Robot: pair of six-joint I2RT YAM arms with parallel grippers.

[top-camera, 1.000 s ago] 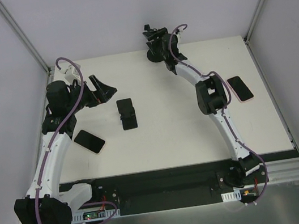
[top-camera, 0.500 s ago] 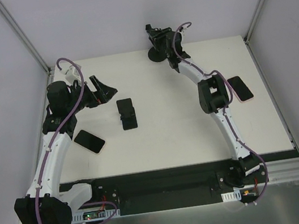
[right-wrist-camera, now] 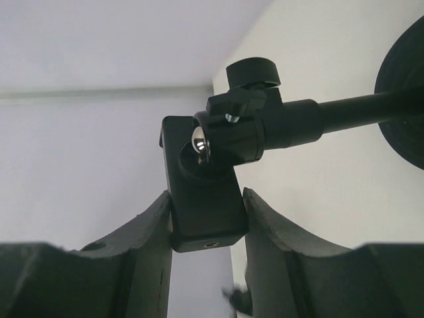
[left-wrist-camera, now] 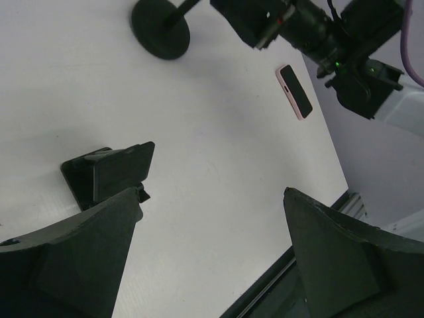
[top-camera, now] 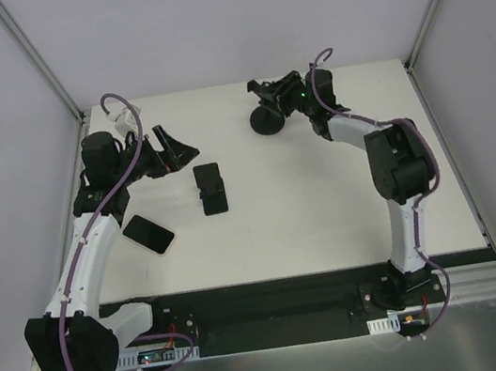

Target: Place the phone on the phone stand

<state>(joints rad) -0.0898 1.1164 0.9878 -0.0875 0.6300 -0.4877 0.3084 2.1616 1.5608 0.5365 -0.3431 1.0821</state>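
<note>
While neither arm holds a phone, we log two lying flat on the surface (top-camera: 311, 222): a black phone (top-camera: 148, 233) near the left arm, and a pink-cased phone (left-wrist-camera: 294, 91) on the far right. The pink one shows only in the left wrist view; from above, the right arm's elbow covers it. We cannot tell which one the task means.

- Phone stand (top-camera: 267, 120): round black base near the back edge, rod rising to a knobbed head. Whether the base sits fully flat, we cannot tell.
- Right gripper (top-camera: 264, 88): jaws pinching the block of the stand's head from both sides, per the wrist view (right-wrist-camera: 207, 207).
- Left gripper (top-camera: 175, 145): jaws spread wide, nothing between them (left-wrist-camera: 212, 199), hanging just behind a small black wedge-shaped prop (top-camera: 211, 189) at mid-surface. It may be a second holder carrying a dark slab; we are not sure.

Risks as we judge them:
- The grip is high on the head, far from the base. Any sideways pull could tip the stand or drag the base.
- The head looks jointed, so it may swivel under the jaws rather than hold its angle.
- The right elbow hangs over the pink-cased phone and, if it sits low, a swing could sweep it.
- The left jaws could knock the wedge prop when they descend.
</note>
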